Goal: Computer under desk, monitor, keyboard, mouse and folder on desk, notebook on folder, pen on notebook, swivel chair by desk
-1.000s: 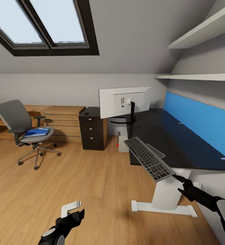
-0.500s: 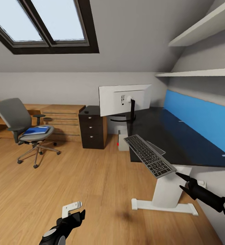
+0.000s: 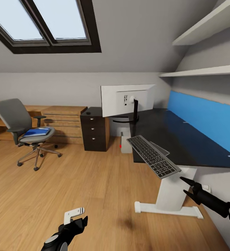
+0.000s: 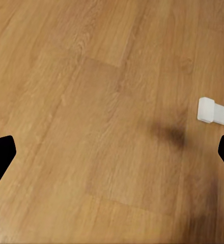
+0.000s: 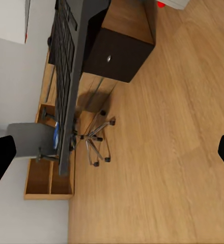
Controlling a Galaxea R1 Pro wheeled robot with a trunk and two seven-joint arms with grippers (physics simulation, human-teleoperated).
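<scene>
Right gripper (image 3: 185, 184), at the lower right of the frame, is seen spread open and holding nothing. Just up-left of its fingertips, the keyboard (image 3: 152, 156) overhangs the desk (image 3: 184, 139) edge, its long axis running diagonally toward the monitor (image 3: 127, 99). Left gripper (image 3: 74, 217), low in the frame, is likewise open, empty and farther off.

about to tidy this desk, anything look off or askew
The keyboard sits diagonally at the desk's front corner, its near end overhanging the edge above the floor, just past the open right pincer. The folder lies on the chair seat, and the monitor shows its white back.
</scene>
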